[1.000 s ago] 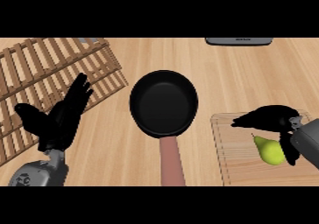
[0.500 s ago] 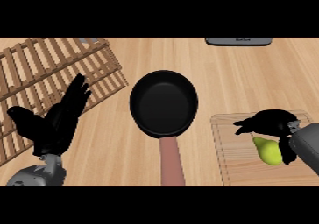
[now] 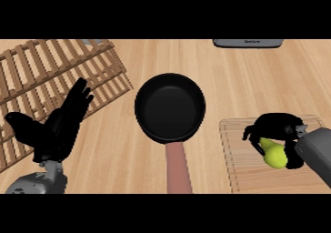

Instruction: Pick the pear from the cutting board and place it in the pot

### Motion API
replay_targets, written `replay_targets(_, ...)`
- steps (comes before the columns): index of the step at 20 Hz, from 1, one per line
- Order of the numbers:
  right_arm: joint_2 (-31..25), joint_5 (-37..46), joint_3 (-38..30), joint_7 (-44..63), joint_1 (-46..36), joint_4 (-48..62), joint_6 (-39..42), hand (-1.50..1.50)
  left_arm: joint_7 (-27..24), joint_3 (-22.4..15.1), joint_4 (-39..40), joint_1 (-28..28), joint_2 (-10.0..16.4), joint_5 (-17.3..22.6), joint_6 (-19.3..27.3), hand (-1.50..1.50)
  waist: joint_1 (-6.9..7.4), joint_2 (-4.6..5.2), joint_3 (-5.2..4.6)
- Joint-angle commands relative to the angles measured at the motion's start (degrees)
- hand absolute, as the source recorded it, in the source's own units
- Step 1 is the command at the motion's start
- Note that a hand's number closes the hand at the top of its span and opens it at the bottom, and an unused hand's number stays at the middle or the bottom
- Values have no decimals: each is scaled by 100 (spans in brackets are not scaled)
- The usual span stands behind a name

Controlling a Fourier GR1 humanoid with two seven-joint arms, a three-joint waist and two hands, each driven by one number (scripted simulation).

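1. The pear point(image 3: 275, 155) lies on the board point(image 3: 243, 177), at about 4 o'clock in my view, its narrow end pointing toward 11 o'clock.
2. My right hand point(image 3: 279, 128) sits over the pear's upper end. The fingers are curled down round it on both sides, and only the lower yellow-green body shows below the palm. I judge I have hold of it, though the pear looks to be resting on the board.
3. So the step in hand is the grasp, with the lift not yet made.
4. The target I see is a black pan point(image 3: 169, 107), not a deep pot. It is at the centre, at roughly 10 o'clock from the pear and well apart from it. Its handle point(image 3: 176, 170) runs down toward 6 o'clock.
5. The next move calls for a lift straight up off the board, then a carry toward 10 o'clock. I must clear the pan's rim and let go over the pan's middle.
6. My left hand point(image 3: 57, 129) rests open, fingers up, at 8 o'clock, over the edge of the wooden rack point(image 3: 41, 68).
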Motion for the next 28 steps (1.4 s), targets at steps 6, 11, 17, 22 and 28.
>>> replay_targets(6, 1053, -741, -2030, 3316, 631, -90, -929, 150, -52, 307, 160, 302, 34, -61, 243, 0, -909, -288, -15)
replay_targets(11, 1919, -531, -2297, 5180, 863, -957, -1861, 150, -21, 420, 136, 320, 104, -16, 233, 0, -818, -272, -30)
replay_targets(17, 2237, 275, -2239, 6918, 827, -2775, -2593, 150, -37, 332, 41, 411, 163, -36, 108, 0, -721, -296, -27)
replay_targets(22, 2537, 719, -1751, 8073, 1040, -4843, -2208, 150, -2, 291, 11, 266, 83, -31, 144, 0, -629, -228, -11)
replay_targets(28, 2902, 1501, -975, 9367, -43, -6688, -1034, 150, -40, 156, 160, 110, 4, -114, 115, 0, -309, -125, -12)
